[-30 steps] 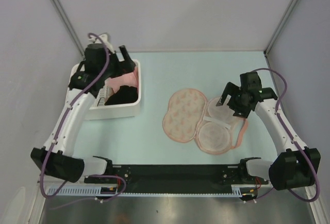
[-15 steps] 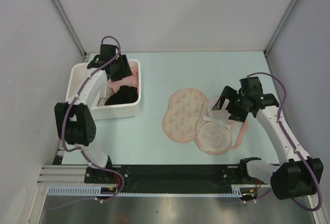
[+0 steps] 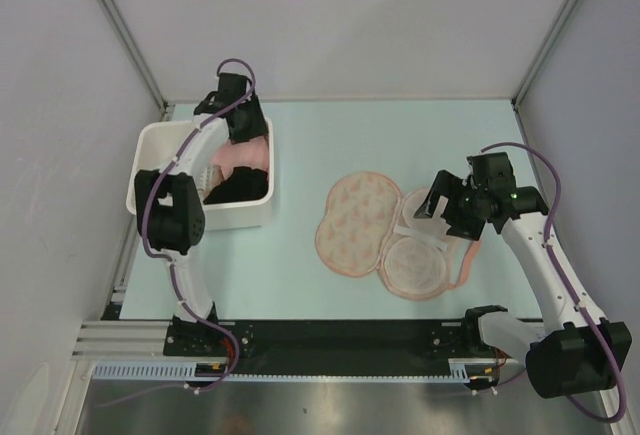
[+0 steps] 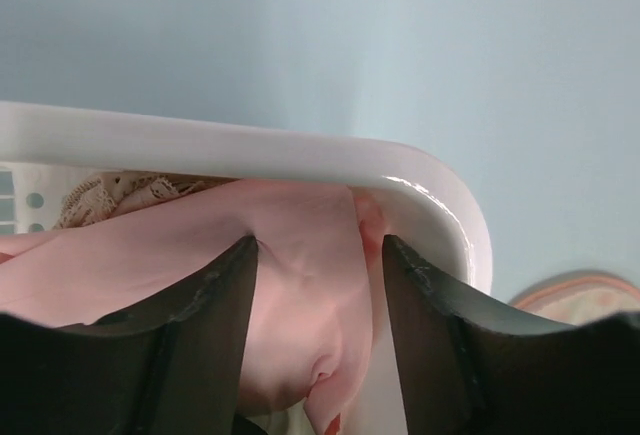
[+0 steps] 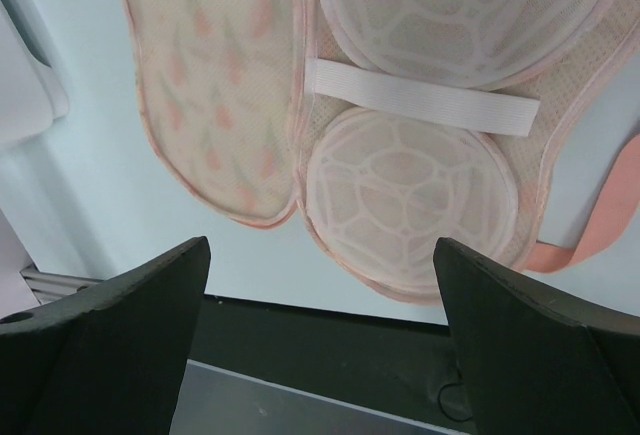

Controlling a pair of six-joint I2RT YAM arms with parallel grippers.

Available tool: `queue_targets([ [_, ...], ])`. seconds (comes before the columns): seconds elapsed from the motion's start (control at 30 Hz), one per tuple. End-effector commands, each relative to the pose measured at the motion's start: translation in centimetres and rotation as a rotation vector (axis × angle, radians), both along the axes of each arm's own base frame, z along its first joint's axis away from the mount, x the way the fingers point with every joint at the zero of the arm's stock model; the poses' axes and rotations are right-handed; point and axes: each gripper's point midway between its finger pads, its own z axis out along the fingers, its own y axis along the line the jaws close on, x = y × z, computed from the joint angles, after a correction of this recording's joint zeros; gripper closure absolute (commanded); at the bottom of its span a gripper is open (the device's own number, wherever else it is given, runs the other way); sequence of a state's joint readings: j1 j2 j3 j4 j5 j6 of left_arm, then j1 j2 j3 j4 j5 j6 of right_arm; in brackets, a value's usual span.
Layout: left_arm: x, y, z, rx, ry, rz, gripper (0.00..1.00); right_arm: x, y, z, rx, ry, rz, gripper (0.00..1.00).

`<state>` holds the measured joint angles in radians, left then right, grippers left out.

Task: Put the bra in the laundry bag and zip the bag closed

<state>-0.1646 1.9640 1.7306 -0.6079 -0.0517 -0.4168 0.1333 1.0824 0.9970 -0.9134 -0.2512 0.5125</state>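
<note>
The laundry bag lies open on the table, printed half (image 3: 350,223) to the left and white-lined half with two mesh domes (image 3: 415,255) to the right. It also fills the right wrist view (image 5: 400,185). My right gripper (image 3: 441,205) is open and empty, hovering above the bag's lined half (image 5: 320,247). My left gripper (image 3: 240,127) is open over the far right corner of the white bin (image 3: 228,217). Soft tan-pink fabric (image 4: 300,285) lies between its fingers (image 4: 205,305). I cannot tell whether this is the bra or the pink cloth.
The bin (image 4: 420,170) also holds a black garment (image 3: 238,185) and a beige lace piece (image 4: 100,193). A white elastic band (image 5: 420,95) crosses the bag's lining. A peach strap (image 3: 466,260) trails at the bag's right edge. A black rail (image 3: 340,335) runs along the near edge.
My left arm has come down over the bin's far right corner, and its gripper now sits over the pink fabric. My right gripper has shifted slightly toward the near edge.
</note>
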Motion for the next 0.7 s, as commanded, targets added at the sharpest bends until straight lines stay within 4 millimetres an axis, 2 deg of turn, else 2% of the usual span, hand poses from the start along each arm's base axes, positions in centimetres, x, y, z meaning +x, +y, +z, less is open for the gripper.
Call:
queue_targets([
  [0.0,0.6,0.9,1.2,0.07,-0.009,0.01,0.43,0.0,-0.1,0.9,-0.002,-0.033,0.028,0.0],
  [0.17,0.1,1.3,-0.1,0.114,0.063,-0.026,0.44,-0.1,0.0,0.9,0.005,-0.028,0.032,0.0],
  [0.2,-0.1,1.2,-0.5,0.115,0.073,-0.035,0.41,-0.1,0.0,0.9,0.007,-0.027,0.035,0.0],
  [0.23,-0.1,1.1,-0.8,0.113,0.082,-0.043,0.31,-0.1,0.0,1.0,0.008,-0.028,0.034,0.0],
  [0.27,-0.1,1.3,-1.8,0.123,0.107,-0.043,0.27,0.0,0.1,1.1,0.011,-0.034,0.035,0.0],
  [0.3,-0.2,1.3,-1.6,0.129,0.113,-0.042,0.26,-0.1,0.1,1.1,0.016,-0.033,0.037,0.0],
  [0.37,0.0,1.1,-1.7,0.129,0.114,-0.059,0.36,0.0,0.2,1.3,0.022,-0.037,0.041,0.0],
  [0.4,0.2,1.2,-1.1,0.13,0.098,-0.057,0.45,-0.2,0.3,1.4,0.022,-0.036,0.044,0.0],
  [0.43,0.3,1.4,-0.7,0.136,0.09,-0.055,0.6,-0.2,0.3,1.6,0.022,-0.042,0.044,0.0],
  [0.57,0.4,2.7,3.8,0.191,0.002,-0.015,0.68,-0.5,0.0,2.0,0.011,-0.058,0.039,0.0],
  [0.6,0.0,3.1,6.5,0.2,-0.044,0.002,0.7,-0.5,0.0,2.0,0.01,-0.058,0.04,0.0],
  [0.67,-0.6,4.1,9.6,0.213,-0.102,0.03,0.77,-0.5,0.1,2.2,0.014,-0.063,0.042,0.0],
])
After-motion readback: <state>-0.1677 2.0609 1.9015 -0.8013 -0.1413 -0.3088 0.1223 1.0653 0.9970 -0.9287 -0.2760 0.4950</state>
